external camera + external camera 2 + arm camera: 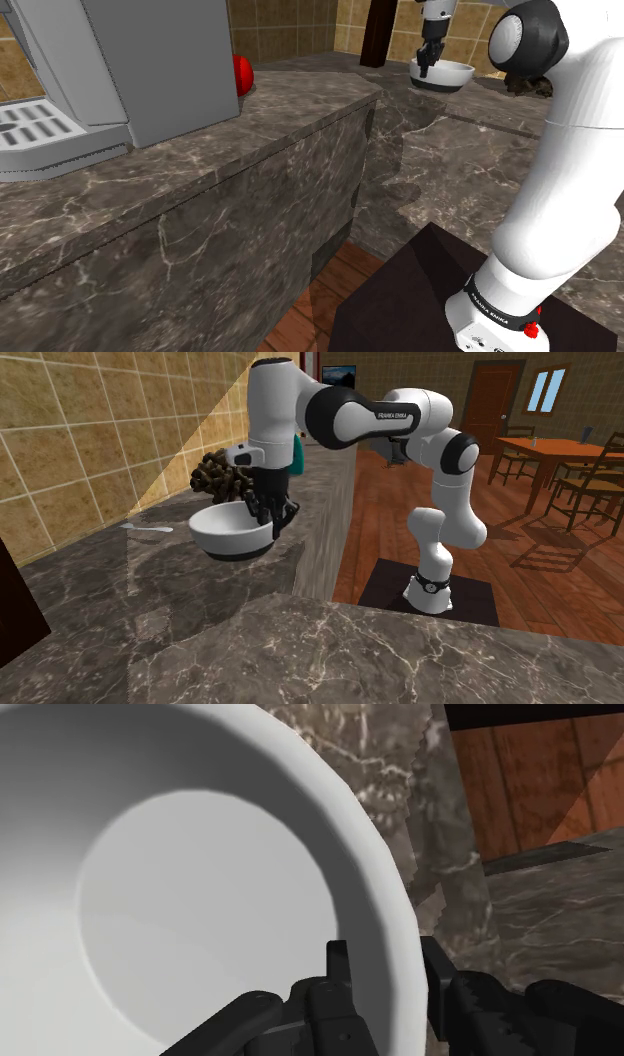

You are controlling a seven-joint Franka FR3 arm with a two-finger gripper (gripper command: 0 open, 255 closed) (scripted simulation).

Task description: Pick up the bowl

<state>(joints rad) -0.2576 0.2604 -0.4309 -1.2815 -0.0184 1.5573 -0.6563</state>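
1. I see one bowl (228, 532): plain white, round and fairly deep, with a thick rounded rim and a shaded underside.
2. In the wrist view the bowl (200, 854) has a smooth inner wall that curves down to a flat, greyer floor.
3. It sits mouth up.
4. The gripper (270, 522) clasps its wall, one black finger inside the rim and one outside.
5. It is over the dark marble counter (200, 622), close to the counter's edge. I cannot tell whether its base touches the stone.
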